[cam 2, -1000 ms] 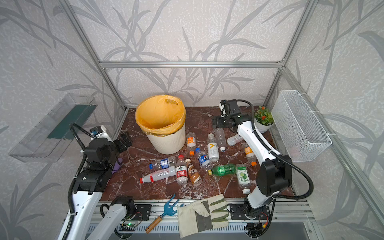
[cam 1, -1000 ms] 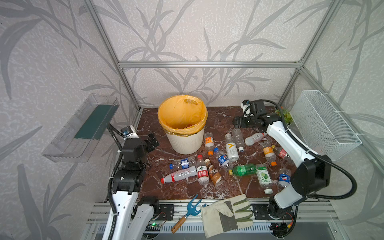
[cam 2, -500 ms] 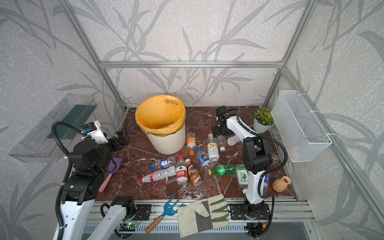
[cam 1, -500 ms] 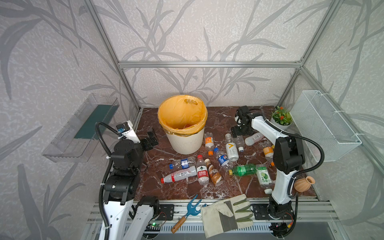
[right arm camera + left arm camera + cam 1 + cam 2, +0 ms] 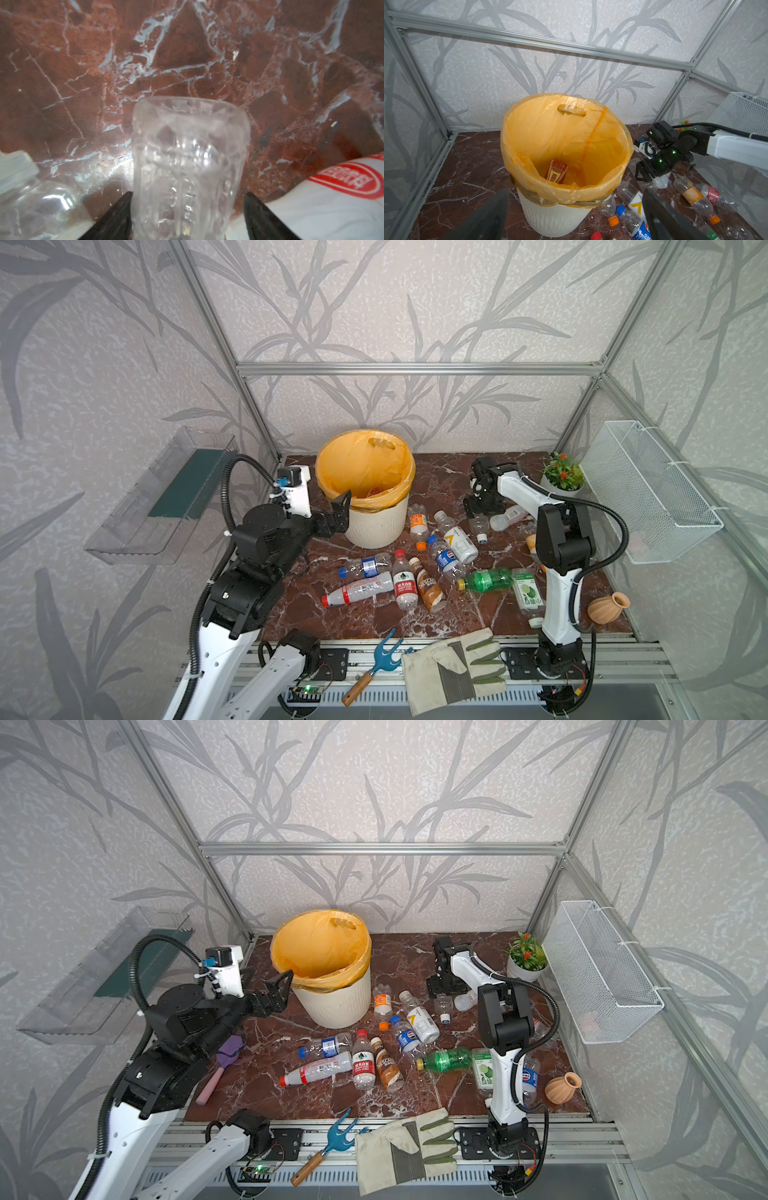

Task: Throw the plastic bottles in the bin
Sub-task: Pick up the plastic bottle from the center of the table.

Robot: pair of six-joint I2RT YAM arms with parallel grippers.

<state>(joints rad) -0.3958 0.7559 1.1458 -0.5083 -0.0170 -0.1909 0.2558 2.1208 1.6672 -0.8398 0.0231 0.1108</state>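
Straddling the clear bottle lying on the marble tabletop apart from the bin, my right gripper flanked it for lifting, though I couldn't tell if it pinched, while my left gripper hung wide open, empty, by the bin.

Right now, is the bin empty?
Not empty: the left wrist view shows a red-labelled bottle lying at the bottom of the bin.

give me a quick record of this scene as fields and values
bin: upright, one labelled bottle inside
left pincer: open, empty, near the bin's rim
right pincer: open, jaws astride a clear bottle lying on the table
loose bottles: many lying on the table, one green bottle among them
other things: glove, terracotta vase
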